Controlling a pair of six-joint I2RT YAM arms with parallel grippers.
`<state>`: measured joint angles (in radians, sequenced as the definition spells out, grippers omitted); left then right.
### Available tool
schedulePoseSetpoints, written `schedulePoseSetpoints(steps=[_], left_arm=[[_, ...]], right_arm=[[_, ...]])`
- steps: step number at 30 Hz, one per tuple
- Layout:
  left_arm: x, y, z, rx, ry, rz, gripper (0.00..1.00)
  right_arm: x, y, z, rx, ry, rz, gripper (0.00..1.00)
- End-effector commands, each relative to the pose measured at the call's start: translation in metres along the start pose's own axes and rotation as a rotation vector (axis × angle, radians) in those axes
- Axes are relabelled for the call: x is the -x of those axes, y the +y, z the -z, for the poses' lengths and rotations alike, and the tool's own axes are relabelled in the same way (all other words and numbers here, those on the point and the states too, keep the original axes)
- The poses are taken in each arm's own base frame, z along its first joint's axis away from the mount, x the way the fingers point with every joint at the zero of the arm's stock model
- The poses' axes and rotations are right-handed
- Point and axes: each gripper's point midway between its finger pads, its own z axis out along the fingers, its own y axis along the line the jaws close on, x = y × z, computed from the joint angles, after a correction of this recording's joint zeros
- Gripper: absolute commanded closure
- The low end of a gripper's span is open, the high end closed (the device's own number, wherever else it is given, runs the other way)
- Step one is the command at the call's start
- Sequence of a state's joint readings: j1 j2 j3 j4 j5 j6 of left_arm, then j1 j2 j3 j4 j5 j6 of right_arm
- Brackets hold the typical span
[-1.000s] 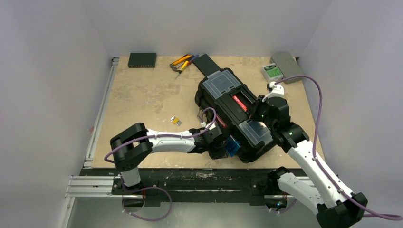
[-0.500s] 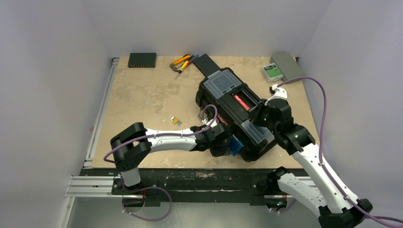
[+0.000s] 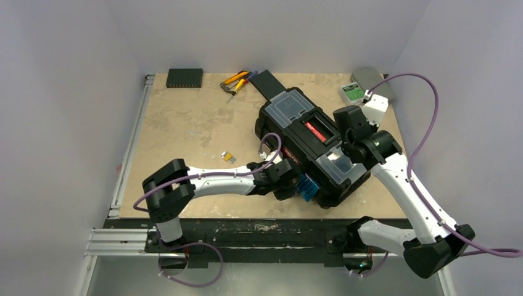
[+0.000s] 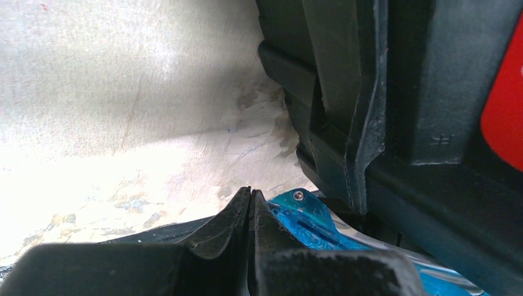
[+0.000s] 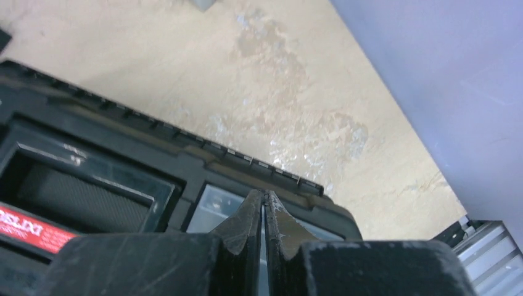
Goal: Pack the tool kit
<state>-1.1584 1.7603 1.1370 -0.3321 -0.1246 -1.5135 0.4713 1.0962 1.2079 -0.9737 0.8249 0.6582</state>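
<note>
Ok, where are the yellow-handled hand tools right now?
In the top view, the yellow-handled tools lie at the far edge of the table, left of centre, between the flat black box and the toolbox.

Tbl (image 3: 185, 135): toolbox (image 3: 287, 109), tools (image 3: 237, 82), grey case (image 3: 370, 80), blk box (image 3: 184, 77).

The toolbox (image 3: 293, 143) fills the table's (image 3: 185, 129) middle right; wide bare board lies to its left, crossed near the front by the left arm (image 3: 216, 177). Tools (image 3: 237, 81) and a flat box (image 3: 184, 77) line the far edge; the strip by the right wall is narrow
</note>
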Motion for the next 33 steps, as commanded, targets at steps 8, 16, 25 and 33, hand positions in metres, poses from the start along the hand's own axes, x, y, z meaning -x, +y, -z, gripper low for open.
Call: schedulePoseSetpoints(steps=[8, 16, 25, 33], left_arm=[[0.048, -0.012, 0.054, -0.042, -0.190, 0.088, 1.00], [0.063, 0.013, 0.075, 0.000, -0.242, 0.070, 1.00], [0.120, 0.009, 0.110, -0.029, -0.320, -0.045, 1.00], [0.134, -0.017, 0.107, -0.045, -0.282, -0.152, 1.00]], right_arm=[[0.070, -0.024, -0.002, -0.127, -0.181, -0.103, 0.96], [0.050, -0.046, -0.038, -0.198, -0.087, -0.093, 0.97], [-0.005, -0.056, -0.071, -0.319, 0.018, -0.031, 0.99], [-0.056, -0.018, -0.075, -0.108, 0.244, 0.014, 1.00]])
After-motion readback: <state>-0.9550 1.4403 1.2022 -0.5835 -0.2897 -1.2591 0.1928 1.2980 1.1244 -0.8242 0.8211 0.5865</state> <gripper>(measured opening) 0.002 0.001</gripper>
